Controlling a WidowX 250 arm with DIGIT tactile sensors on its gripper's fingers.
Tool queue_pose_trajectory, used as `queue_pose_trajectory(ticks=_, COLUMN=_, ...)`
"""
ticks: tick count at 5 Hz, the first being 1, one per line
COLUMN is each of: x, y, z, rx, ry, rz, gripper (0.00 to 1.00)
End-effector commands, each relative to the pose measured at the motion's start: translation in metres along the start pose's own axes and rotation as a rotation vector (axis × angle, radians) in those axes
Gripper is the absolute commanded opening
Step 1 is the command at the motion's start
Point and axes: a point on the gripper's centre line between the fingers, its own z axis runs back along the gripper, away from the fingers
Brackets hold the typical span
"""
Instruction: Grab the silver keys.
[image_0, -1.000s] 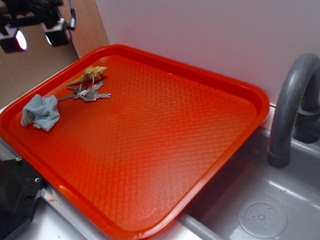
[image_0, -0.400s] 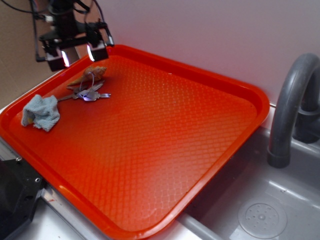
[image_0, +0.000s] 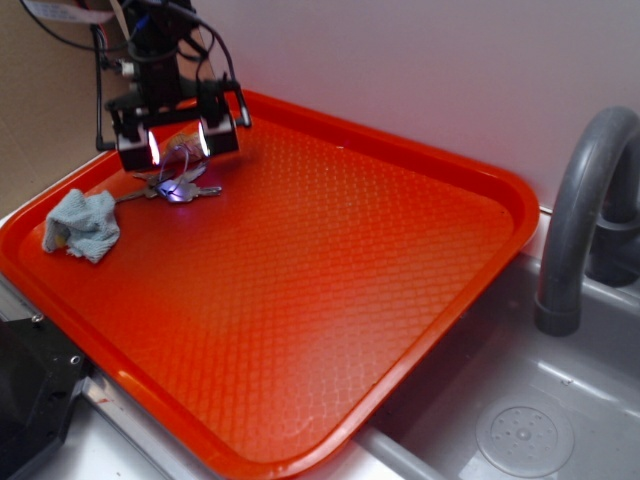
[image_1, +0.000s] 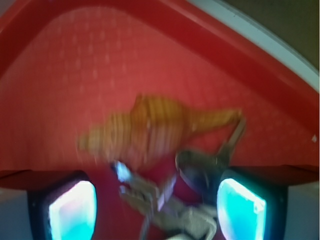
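Exterior view, left to right: small light-blue cloth (image_0: 82, 225) crumpled near the left rim of the orange tray (image_0: 400, 300). Just right of it, the silver keys (image_0: 178, 188) lie flat on the tray's far-left corner area: a few grey-silver keys fanned out, a thin wire ring rising from them. Gripper (image_0: 177, 142) hangs directly above the keys, fingers (image_0: 213, 135) spread wide, glowing white on their inner faces, apart from the keys. A tan shell (image_0: 178, 141) is mostly hidden behind the gripper. Far right: grey faucet (image_0: 580, 220) over a grey sink (image_0: 520, 430).

Wrist view, blurred: left fingertip (image_1: 72, 210) lit cyan at lower left. The shell (image_1: 155, 127) shows whole here, ribbed, orange-tan, tapering to the right, which the exterior view hides. Keys (image_1: 170, 210) sit low in frame between the two fingers, dull grey blades overlapping, a dark rounded key head near the right fingertip (image_1: 240, 210). The wire ring is not clearly resolved. Cloth, faucet and sink are out of this frame.
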Motion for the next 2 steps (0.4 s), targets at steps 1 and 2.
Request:
queue_pose_trajectory(ticks=1, x=-0.014, y=0.0127, z=0.0134, rx=-0.016, ry=-0.022, rz=-0.035, gripper=0.0)
queue_pose_trajectory(ticks=2, x=-0.0114, y=0.0132, z=0.0089, rx=-0.021, ry=-0.007, rz=-0.071, gripper=0.0)
